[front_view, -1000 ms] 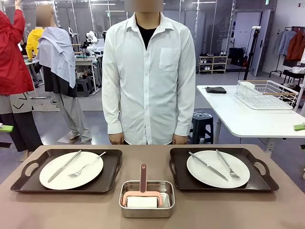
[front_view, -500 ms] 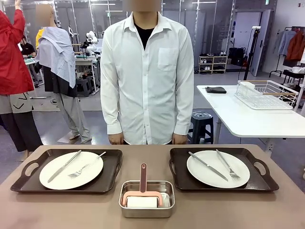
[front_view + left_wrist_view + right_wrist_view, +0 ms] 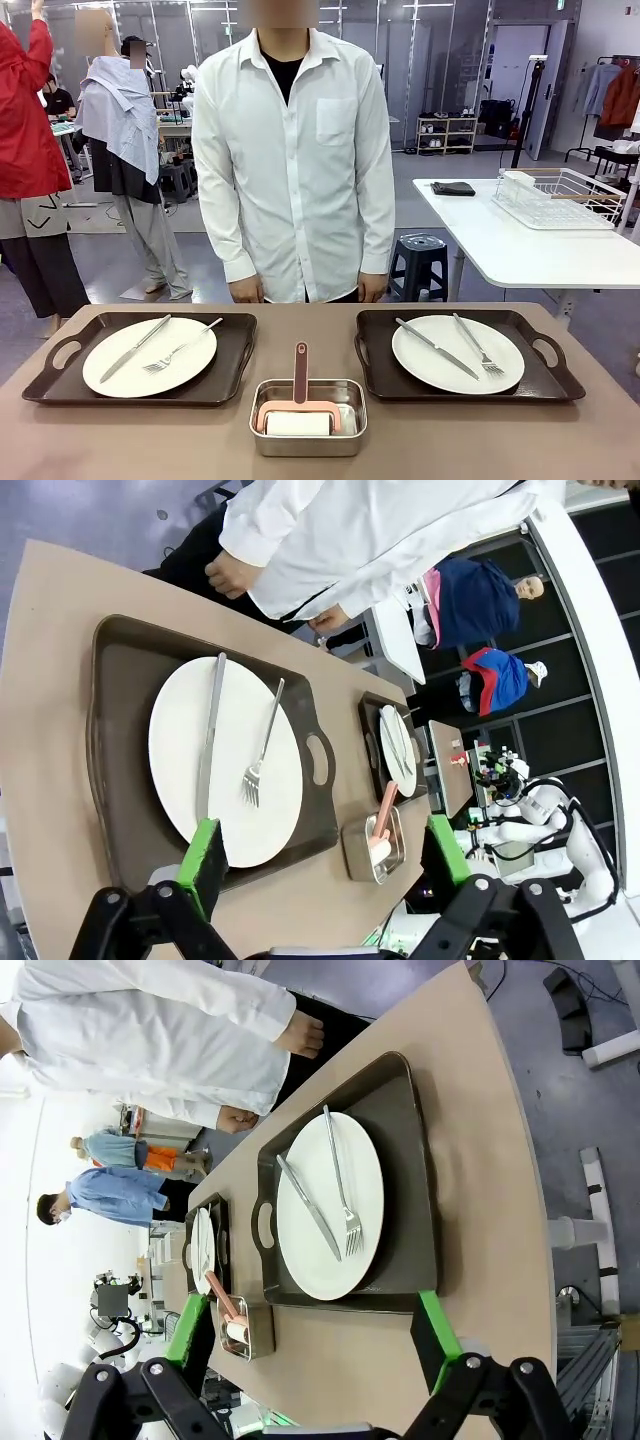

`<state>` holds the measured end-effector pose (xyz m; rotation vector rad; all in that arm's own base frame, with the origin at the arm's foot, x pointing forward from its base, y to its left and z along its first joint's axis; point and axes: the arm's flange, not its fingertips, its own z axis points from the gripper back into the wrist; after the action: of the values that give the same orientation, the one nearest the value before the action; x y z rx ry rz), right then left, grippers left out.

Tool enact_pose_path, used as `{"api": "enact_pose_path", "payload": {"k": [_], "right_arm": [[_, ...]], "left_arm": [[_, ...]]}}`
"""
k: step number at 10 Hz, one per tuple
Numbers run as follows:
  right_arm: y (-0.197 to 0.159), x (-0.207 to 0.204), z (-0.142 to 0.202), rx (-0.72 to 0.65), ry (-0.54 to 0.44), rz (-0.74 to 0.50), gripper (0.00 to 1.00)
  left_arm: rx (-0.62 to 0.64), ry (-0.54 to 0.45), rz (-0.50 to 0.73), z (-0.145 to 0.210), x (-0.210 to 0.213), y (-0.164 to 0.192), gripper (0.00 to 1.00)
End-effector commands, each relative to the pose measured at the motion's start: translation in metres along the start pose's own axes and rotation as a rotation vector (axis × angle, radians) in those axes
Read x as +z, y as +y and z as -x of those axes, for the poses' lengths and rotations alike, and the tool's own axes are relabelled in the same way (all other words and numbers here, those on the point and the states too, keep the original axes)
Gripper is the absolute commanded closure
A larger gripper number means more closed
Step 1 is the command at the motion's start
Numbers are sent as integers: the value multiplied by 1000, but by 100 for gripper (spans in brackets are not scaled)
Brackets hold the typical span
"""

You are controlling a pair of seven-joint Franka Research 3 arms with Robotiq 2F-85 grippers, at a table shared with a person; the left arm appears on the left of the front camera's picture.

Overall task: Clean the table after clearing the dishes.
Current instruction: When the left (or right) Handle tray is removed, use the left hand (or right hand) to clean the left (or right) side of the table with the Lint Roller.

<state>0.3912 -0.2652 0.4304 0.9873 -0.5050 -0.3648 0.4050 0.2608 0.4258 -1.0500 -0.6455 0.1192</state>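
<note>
The large brown table (image 3: 100,445) holds a dark brown left tray (image 3: 236,365) and right tray (image 3: 374,365). On them lie the round white left plate (image 3: 190,372) and right plate (image 3: 430,373). A small shiny steel pan (image 3: 308,443) with a pink-handled roller (image 3: 300,372) sits between the trays. The person in the white shirt (image 3: 295,150) has moved a bit left since before. The left gripper (image 3: 322,850) and right gripper (image 3: 310,1322) hang above the table, fingers wide apart
</note>
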Motion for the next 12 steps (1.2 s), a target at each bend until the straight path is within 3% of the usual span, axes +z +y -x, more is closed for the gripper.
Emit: {"api": "enact_pose_path", "payload": {"k": [1,12], "right_arm": [[0,2,1,-2,0,-8,0],[0,2,1,-2,0,-8,0]], "left_arm": [[-6,0,15,1,5,1,0],[-6,0,15,1,5,1,0]]}}
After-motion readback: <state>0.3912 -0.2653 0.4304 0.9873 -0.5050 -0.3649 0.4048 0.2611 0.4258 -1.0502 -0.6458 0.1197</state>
